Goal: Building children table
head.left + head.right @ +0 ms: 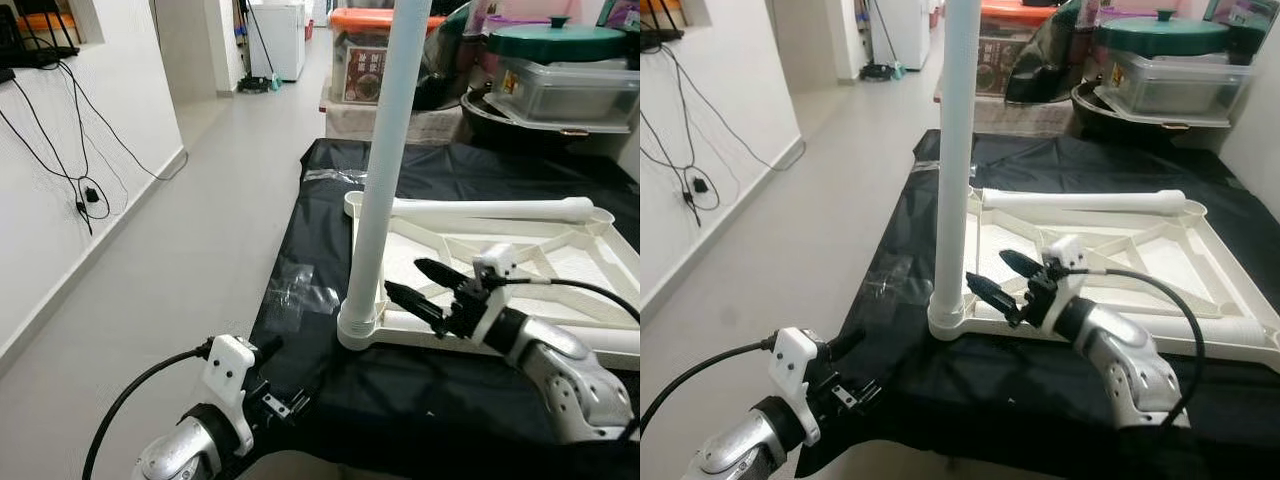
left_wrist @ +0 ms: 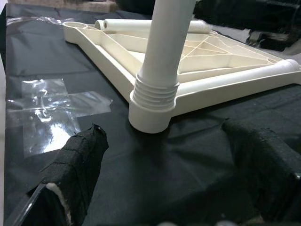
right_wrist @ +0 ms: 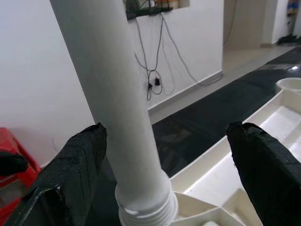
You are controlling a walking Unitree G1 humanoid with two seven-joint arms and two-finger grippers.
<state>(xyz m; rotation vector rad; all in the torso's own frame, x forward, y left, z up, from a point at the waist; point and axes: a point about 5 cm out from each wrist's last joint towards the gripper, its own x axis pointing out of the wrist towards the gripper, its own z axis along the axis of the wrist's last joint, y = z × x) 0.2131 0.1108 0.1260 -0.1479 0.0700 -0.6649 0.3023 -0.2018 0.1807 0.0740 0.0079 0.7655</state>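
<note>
A cream children's table top lies upside down on a black cloth. One white leg stands upright in its near left corner socket. A second leg lies along the far rim, and a third lies along the near rim. My right gripper is open just right of the upright leg's lower part, and the leg sits ahead of its spread fingers without touching them. My left gripper is open, low at the cloth's near left edge, pointing at the socket.
Clear tape is stuck to the cloth left of the socket. Storage boxes and a green-lidded pot crowd the back. Bare floor runs along the left, beside a white wall with hanging cables.
</note>
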